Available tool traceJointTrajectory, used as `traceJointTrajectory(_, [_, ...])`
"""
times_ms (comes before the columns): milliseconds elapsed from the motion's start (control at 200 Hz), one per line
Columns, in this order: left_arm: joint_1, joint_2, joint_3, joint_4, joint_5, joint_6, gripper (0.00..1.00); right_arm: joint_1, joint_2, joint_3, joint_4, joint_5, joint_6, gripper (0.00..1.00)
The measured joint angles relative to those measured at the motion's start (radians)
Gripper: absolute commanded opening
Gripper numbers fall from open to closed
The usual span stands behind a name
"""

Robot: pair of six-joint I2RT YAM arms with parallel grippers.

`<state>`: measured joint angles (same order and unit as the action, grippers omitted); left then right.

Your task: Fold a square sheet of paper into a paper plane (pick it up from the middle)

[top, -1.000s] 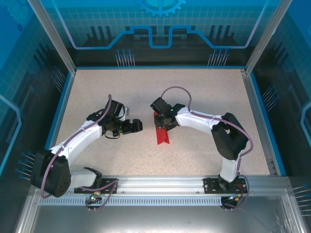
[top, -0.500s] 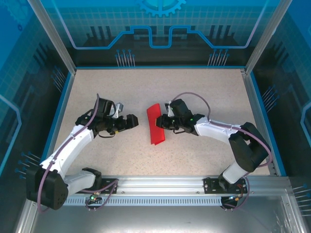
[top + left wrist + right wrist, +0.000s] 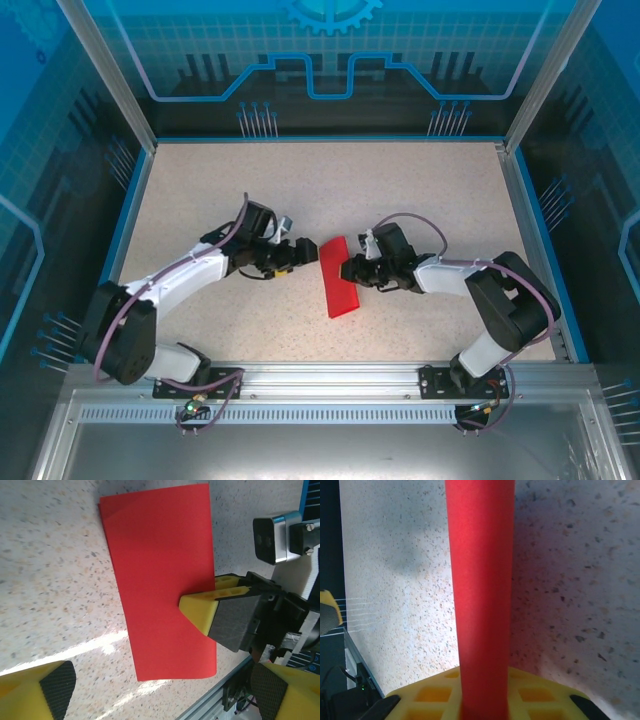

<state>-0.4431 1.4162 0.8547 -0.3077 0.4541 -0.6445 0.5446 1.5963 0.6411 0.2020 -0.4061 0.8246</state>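
The square sheet of paper [image 3: 338,280] is bright red and folded into a long rectangle, near the table's middle. My right gripper [image 3: 352,271] is shut on its right long edge. In the right wrist view the sheet [image 3: 480,580] runs straight up from between the yellow jaws of that gripper [image 3: 485,707]. My left gripper [image 3: 305,254] stands open just left of the sheet's far end, not touching it. The left wrist view has the sheet [image 3: 155,565] ahead of the wide-apart fingers of the left gripper [image 3: 162,692], with a right finger [image 3: 200,611] lying on it. A paper plane is out of view.
The speckled table [image 3: 300,190] has blue side rails [image 3: 128,215] and clear walls around it. An aluminium rail [image 3: 330,378] runs along the near edge by the arm bases. Open tabletop lies behind and to both sides of the grippers.
The left arm has swung right, close to the sheet. The right gripper has drawn the sheet a little right and nearer, and it still slants the same way.
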Motion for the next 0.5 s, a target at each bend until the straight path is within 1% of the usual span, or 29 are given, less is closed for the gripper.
traceJointTrajectory(80, [-0.021, 0.048, 0.0, 0.045, 0.0, -0.035, 0.86, -0.011, 0.0, -0.021, 0.014, -0.014, -0.007, 0.22])
traceJointTrajectory(165, [-0.039, 0.097, 0.0, 0.096, -0.003, -0.067, 0.82, -0.017, 0.001, -0.036, 0.021, -0.025, -0.014, 0.22])
traceJointTrajectory(230, [-0.056, 0.128, 0.0, 0.133, -0.012, -0.092, 0.77, -0.021, 0.002, -0.043, 0.032, -0.033, -0.016, 0.22])
traceJointTrajectory(270, [-0.071, 0.143, 0.0, 0.151, -0.021, -0.104, 0.71, -0.024, 0.005, -0.048, 0.046, -0.039, -0.018, 0.22])
traceJointTrajectory(360, [-0.103, 0.174, 0.001, 0.175, -0.047, -0.119, 0.54, -0.035, 0.014, -0.058, 0.068, -0.051, -0.018, 0.22])
traceJointTrajectory(500, [-0.146, 0.212, 0.001, 0.188, -0.103, -0.14, 0.42, -0.042, 0.018, -0.068, 0.084, -0.059, -0.021, 0.23])
